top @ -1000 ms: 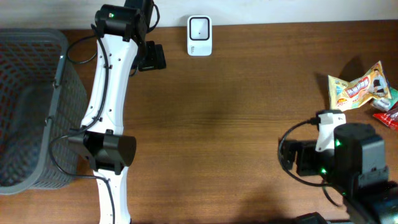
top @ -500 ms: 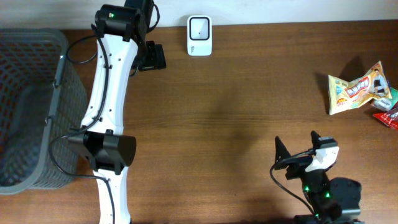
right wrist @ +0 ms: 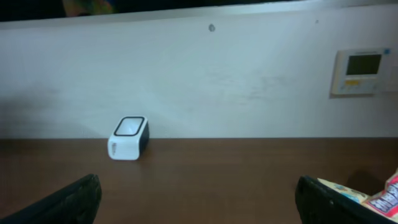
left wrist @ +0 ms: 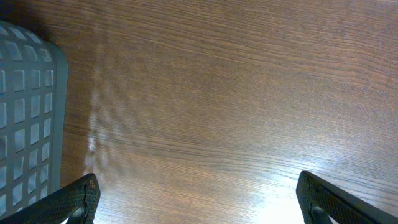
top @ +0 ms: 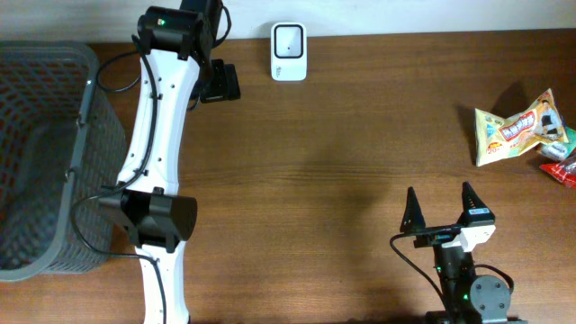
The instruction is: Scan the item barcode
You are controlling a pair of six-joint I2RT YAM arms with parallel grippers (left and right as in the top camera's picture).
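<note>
The item, a yellow and orange snack packet (top: 517, 129), lies at the table's far right; its edge shows low at the right of the right wrist view (right wrist: 348, 190). The white barcode scanner (top: 289, 51) stands at the table's back edge, against the wall (right wrist: 129, 138). My right gripper (top: 442, 212) hovers near the front edge, open, nothing between its fingers (right wrist: 68, 202), pointing toward the back wall. My left gripper (top: 220, 82) is at the back left, to the left of the scanner, open over bare wood (left wrist: 199, 208), holding nothing.
A grey mesh basket (top: 40, 153) fills the left end of the table, and its rim (left wrist: 28, 124) shows beside my left fingers. More packets, red and green (top: 562, 162), lie at the right edge beside the item. A wall panel (right wrist: 362, 71) hangs behind the table.
My right arm has lowered and turned and its open gripper now points at the back wall. The left arm, scanner and packets have not moved.
</note>
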